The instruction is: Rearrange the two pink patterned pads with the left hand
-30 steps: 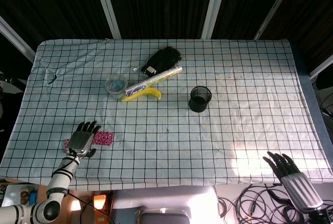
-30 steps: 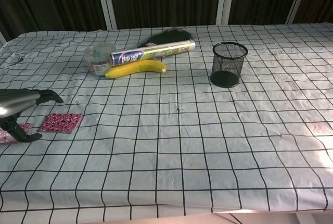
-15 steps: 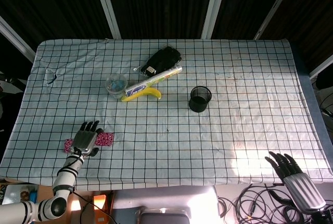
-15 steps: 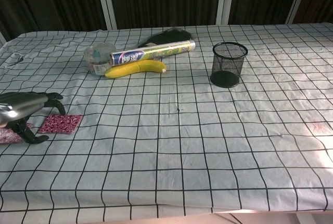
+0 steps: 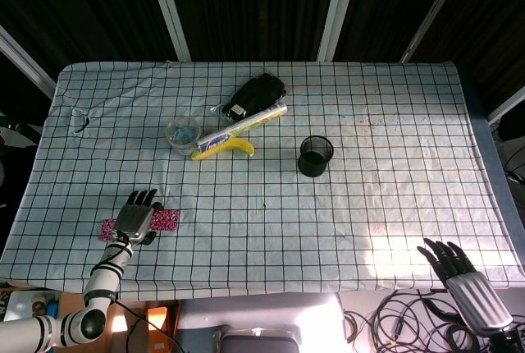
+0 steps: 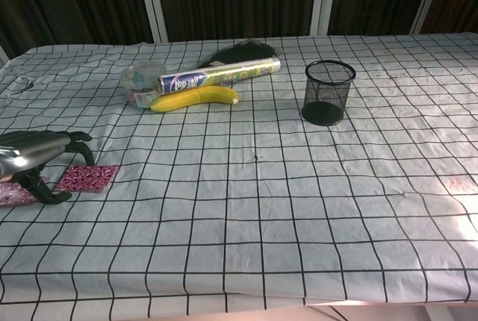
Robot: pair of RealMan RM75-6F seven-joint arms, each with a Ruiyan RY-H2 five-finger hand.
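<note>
— Left robot hand sits low over the two pink pads, fingers spread and curved down, nothing gripped as far as I can see. Agree?

— Yes. In the chest view its fingertips reach the tabletop at the far and near edges of the right-hand pad. The right-hand pad lies flat just beside the robot hand, toward the banana; the other pad is mostly under the palm, on the side away from the banana.

— What has changed?

— A second ago the robot hand was higher and a little farther to the left. It has since dropped and moved right, then barely moved over the last half second. Both pads look where they were.

— So for the task?

— I judge the rearranging has not begun: this is the settling before a press or pinch. Thin, flat pads on cloth will probably need sliding, not lifting.

— And the right robot hand?

— Idle off the near edge, well apart from the banana, fingers apart, holding nothing.
</note>
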